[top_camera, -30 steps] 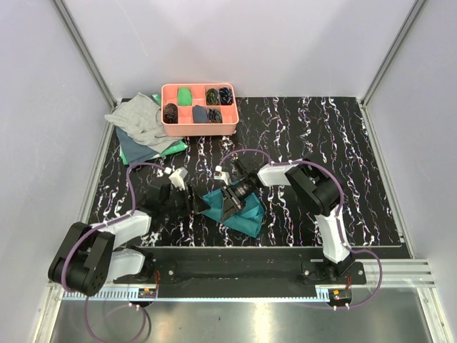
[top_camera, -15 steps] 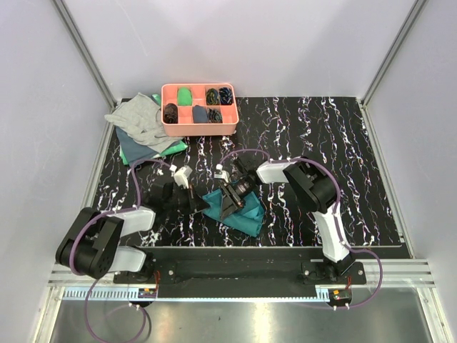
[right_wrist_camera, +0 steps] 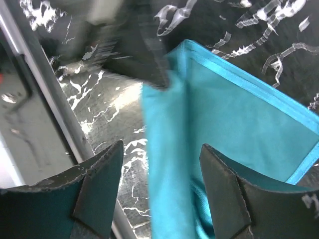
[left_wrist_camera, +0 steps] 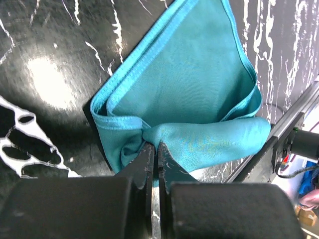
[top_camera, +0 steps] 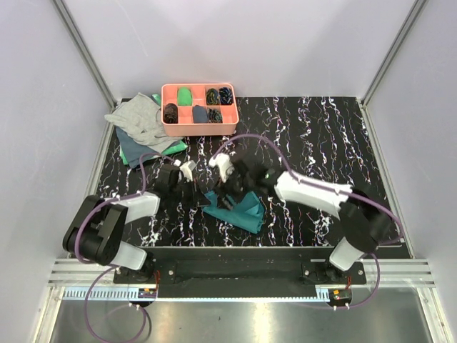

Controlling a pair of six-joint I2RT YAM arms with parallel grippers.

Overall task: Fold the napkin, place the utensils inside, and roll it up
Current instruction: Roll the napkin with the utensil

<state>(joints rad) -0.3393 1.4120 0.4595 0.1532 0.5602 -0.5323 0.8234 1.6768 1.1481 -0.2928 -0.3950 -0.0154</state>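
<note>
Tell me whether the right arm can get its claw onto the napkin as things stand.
Probably yes. The right claw hangs open just above the napkin with nothing between; only the left claw, shut on one fold, crowds that edge.

One napkin (top_camera: 237,209) out there, one pink tray (top_camera: 200,129), one grey cloth (top_camera: 136,118), two arms: left (top_camera: 132,207), right (top_camera: 314,191).

At the upper left of the overhead view we see a salmon-pink divided tray (top_camera: 199,130) holding one green bundle (top_camera: 184,93) and several dark ones. Just left of it, a crumpled grey cloth (top_camera: 136,119) lies over a bright green cloth (top_camera: 179,146), all on a black marbled table (top_camera: 321,136).
</note>
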